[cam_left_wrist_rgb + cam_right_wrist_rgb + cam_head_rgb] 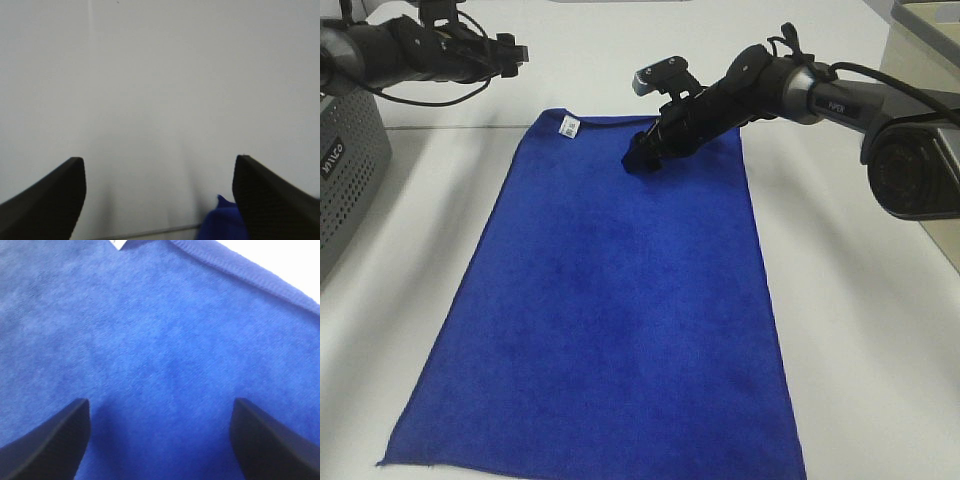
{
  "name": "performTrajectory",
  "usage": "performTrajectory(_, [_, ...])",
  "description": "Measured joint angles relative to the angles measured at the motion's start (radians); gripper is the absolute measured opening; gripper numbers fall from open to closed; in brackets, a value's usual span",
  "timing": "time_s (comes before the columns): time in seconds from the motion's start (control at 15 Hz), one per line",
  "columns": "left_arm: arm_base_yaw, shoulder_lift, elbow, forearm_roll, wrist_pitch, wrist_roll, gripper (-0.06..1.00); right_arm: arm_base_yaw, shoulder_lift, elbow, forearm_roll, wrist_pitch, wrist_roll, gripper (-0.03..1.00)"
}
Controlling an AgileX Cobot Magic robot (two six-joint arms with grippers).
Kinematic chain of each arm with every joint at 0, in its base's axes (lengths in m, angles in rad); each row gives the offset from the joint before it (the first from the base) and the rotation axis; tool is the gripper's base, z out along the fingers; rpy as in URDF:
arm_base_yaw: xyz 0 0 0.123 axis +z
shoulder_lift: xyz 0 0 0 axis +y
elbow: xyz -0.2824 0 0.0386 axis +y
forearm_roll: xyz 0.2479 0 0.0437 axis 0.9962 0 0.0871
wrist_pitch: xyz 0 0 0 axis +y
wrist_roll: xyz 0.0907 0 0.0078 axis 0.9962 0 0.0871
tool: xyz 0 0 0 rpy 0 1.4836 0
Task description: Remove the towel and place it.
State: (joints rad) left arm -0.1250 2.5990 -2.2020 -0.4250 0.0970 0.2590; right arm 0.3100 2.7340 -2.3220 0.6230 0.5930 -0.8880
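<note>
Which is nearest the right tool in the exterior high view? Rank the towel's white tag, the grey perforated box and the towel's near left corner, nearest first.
From the right tool, over the far part of the towel:
1. White tag, at the towel's far left corner.
2. Grey perforated box, at the table's left edge.
3. Near left corner, at the view's bottom.

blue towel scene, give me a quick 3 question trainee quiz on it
1. True or false: the towel lies spread flat on the white table.
2. Which gripper is over the towel? A) left gripper B) right gripper
3. Fill in: the small white tag sits at the towel's far ____ corner in the exterior high view.

Key: 1 true; 2 B, its jaws open above the cloth near the far hem, while the left gripper is open over bare table; 3 left.
</note>
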Motion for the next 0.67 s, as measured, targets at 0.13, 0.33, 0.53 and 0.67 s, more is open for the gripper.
performTrajectory(0.13, [-0.001, -0.044, -0.037, 0.033, 0.145, -0.001, 0.76, -0.013, -0.034, 0.007, -0.012, 0.019, 0.062, 0.75])
performTrajectory(0.33, [0.010, -0.088, -0.143, 0.114, 0.385, -0.074, 0.76, -0.072, -0.121, 0.007, -0.092, 0.021, 0.250, 0.75])
performTrajectory(0.53, [0.016, -0.122, -0.227, 0.315, 0.629, -0.223, 0.76, -0.117, -0.189, 0.006, -0.276, 0.082, 0.432, 0.75])
performTrajectory(0.67, [0.023, -0.151, -0.281, 0.369, 0.853, -0.298, 0.76, -0.118, -0.237, 0.006, -0.394, 0.209, 0.591, 0.75])
